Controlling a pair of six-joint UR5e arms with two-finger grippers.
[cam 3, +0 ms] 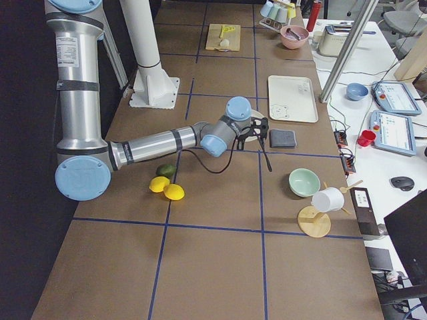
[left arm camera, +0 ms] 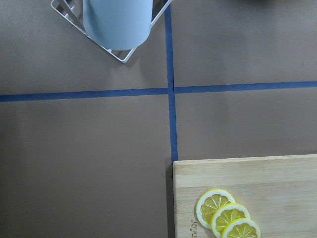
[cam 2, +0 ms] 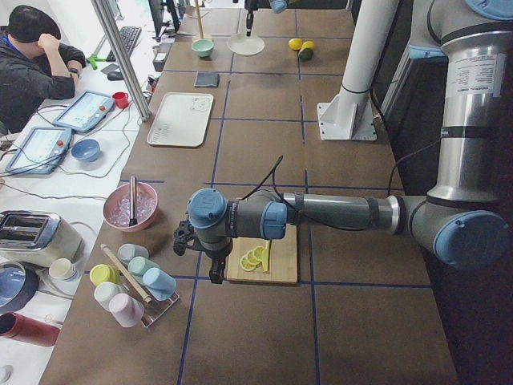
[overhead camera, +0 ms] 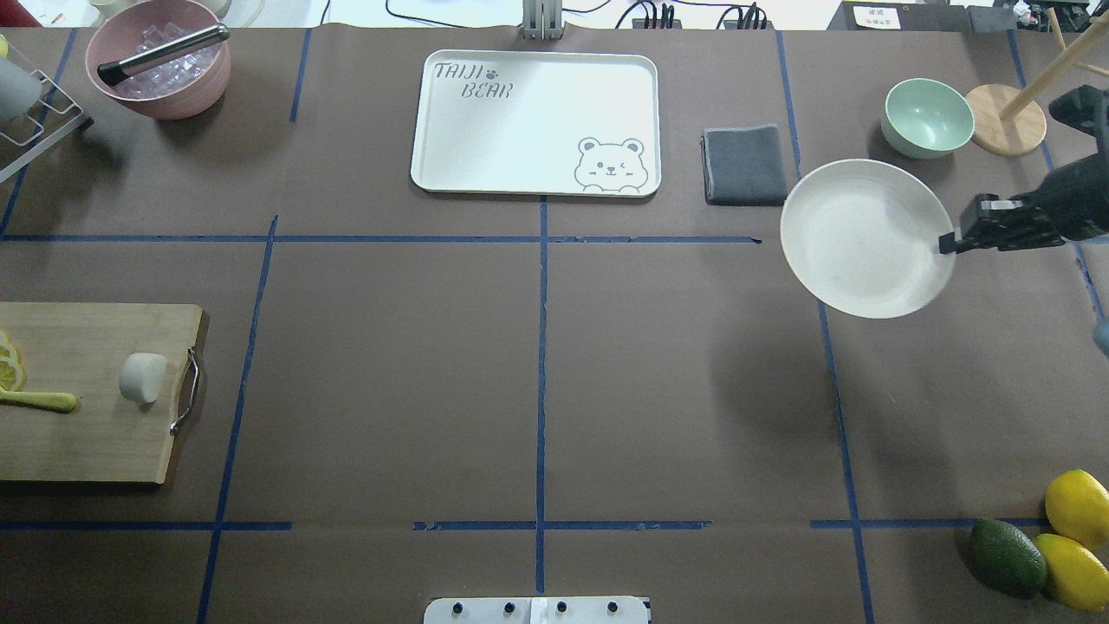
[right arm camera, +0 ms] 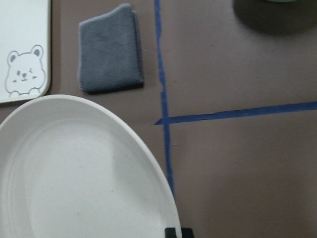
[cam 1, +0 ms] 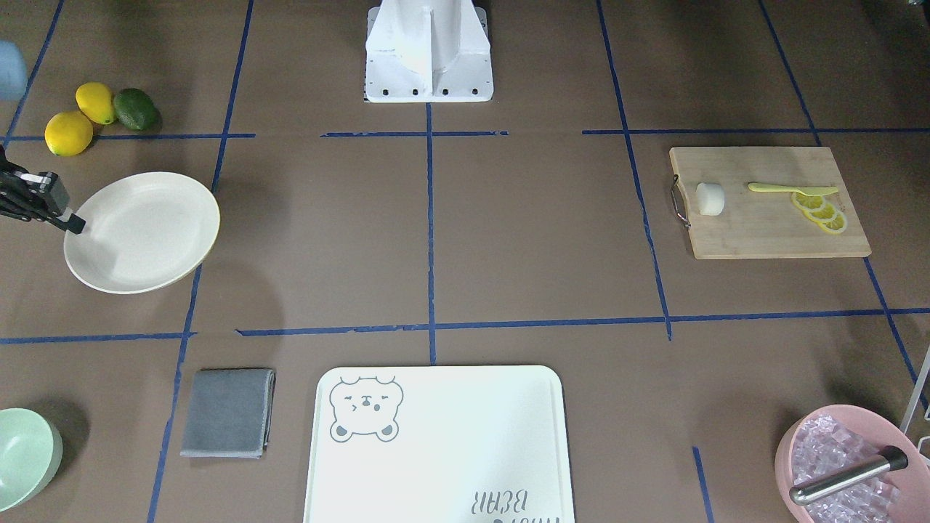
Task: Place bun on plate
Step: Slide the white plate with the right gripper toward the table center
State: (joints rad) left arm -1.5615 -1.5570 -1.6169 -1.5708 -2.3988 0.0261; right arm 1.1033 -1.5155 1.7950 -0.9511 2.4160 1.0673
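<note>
The bun (overhead camera: 143, 378) (cam 1: 710, 198) lies on its side on a wooden cutting board (overhead camera: 87, 442) (cam 1: 770, 236) on my left side, near the board's metal handle. The plate (overhead camera: 862, 238) (cam 1: 142, 232) (right arm camera: 74, 173) is far off on my right side, raised and tilted above the table, its shadow cast apart from it. My right gripper (overhead camera: 949, 243) (cam 1: 76, 225) is shut on the plate's rim. My left gripper (cam 2: 215, 271) hangs over the table just off the board's outer end, showing only in the exterior left view; I cannot tell whether it is open or shut.
Lemon slices (cam 1: 821, 212) (left arm camera: 227, 218) and a yellow knife (cam 1: 788, 189) share the board. A bear-print tray (overhead camera: 537, 121), grey cloth (overhead camera: 745, 165), green bowl (overhead camera: 927, 117) and pink ice bowl (overhead camera: 160, 69) line the far edge. Lemons (overhead camera: 1079, 529) and an avocado (overhead camera: 1007, 556) lie near right.
</note>
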